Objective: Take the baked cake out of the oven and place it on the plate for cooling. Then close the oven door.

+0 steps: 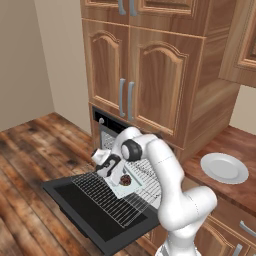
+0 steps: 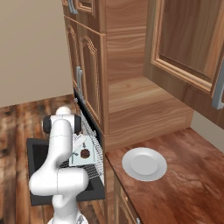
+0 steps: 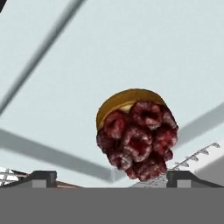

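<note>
The baked cake (image 1: 125,180) (image 2: 85,153) is a small dark, bumpy lump on a pale tray (image 1: 131,189) that rests on the pulled-out wire rack (image 1: 107,197). My gripper (image 1: 113,172) hangs just left of and above the cake, open, with nothing between its fingers. In the hand view the cake (image 3: 138,140) sits close ahead of the gripper (image 3: 113,178), between the lines of the two dark fingertips (image 3: 43,177). The oven (image 1: 102,120) stands open, and the oven door (image 1: 82,212) (image 2: 37,151) lies folded down flat. The white plate (image 1: 224,167) (image 2: 144,164) rests on the wooden counter to the right.
Arched wooden cabinet doors (image 1: 150,80) rise above the oven, and another cabinet (image 2: 188,39) overhangs the counter (image 2: 192,175). My own arm (image 1: 165,170) bends between the oven and the plate. Wooden floor (image 1: 30,160) spreads to the left.
</note>
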